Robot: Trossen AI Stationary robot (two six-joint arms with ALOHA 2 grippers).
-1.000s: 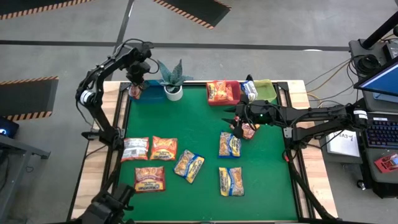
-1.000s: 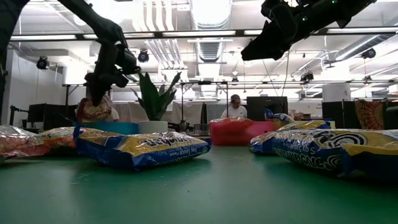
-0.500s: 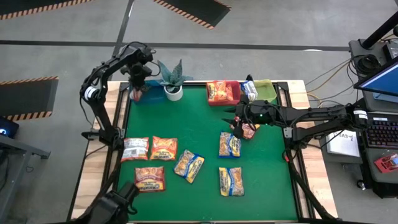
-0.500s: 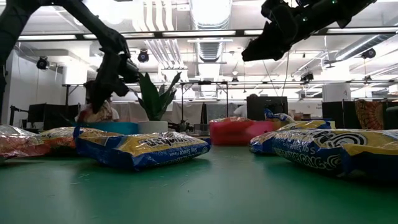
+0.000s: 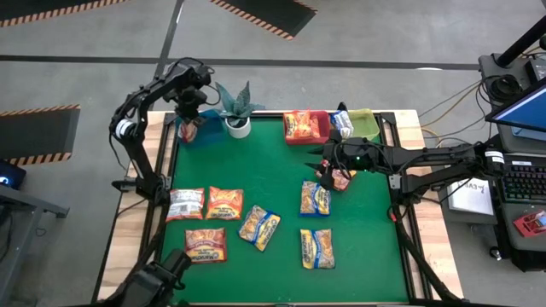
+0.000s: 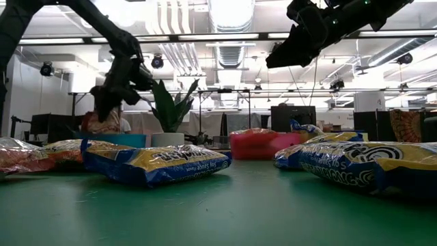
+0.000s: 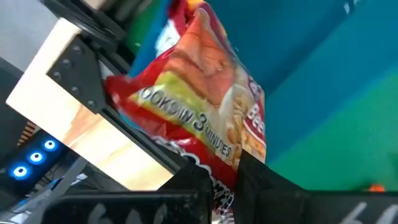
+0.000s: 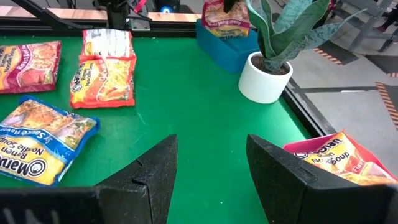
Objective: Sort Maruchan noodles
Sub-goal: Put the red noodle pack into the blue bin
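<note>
Red packet point(image 7: 199, 118) clamped in left claw point(image 7: 217, 186) beside plant point(image 5: 236, 107); right claw point(image 8: 211, 168) apart.

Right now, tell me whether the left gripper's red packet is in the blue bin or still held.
Held. The left gripper is shut on the red packet, hanging over the blue bin.

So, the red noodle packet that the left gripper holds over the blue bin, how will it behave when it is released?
The red noodle packet hangs from one pinched edge in the left gripper, so it probably is light. Its glossy wrapper creases, so the film likely flexes and may slip. It would probably drop flat into the blue bin, not roll.
</note>
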